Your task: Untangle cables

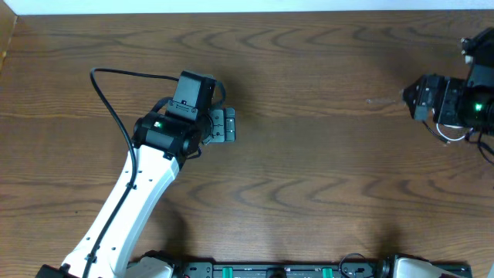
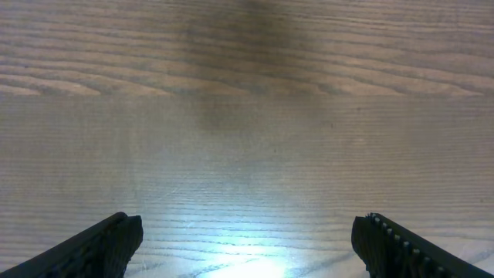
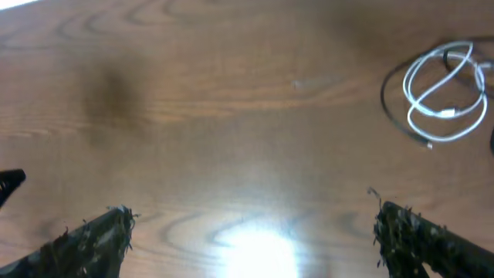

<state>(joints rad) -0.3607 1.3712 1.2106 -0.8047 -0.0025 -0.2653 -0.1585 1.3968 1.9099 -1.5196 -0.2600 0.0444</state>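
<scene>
The cables lie together in the right wrist view at the upper right. The white cable (image 3: 446, 91) is coiled in overlapping loops, and the thin black cable (image 3: 395, 108) curves around its left side. In the overhead view a bit of white cord (image 1: 450, 137) shows beneath the right arm; the rest is hidden. My right gripper (image 3: 251, 220) (image 1: 409, 96) is open and empty over bare wood, apart from the cables. My left gripper (image 2: 247, 232) (image 1: 225, 125) is open and empty over bare table at the centre left.
The wooden table (image 1: 309, 177) fills all views. The left arm's thick black wire (image 1: 116, 85) loops at the left. A small dark shape (image 3: 9, 184) shows at the left edge of the right wrist view. The arm bases (image 1: 278, 270) line the front edge.
</scene>
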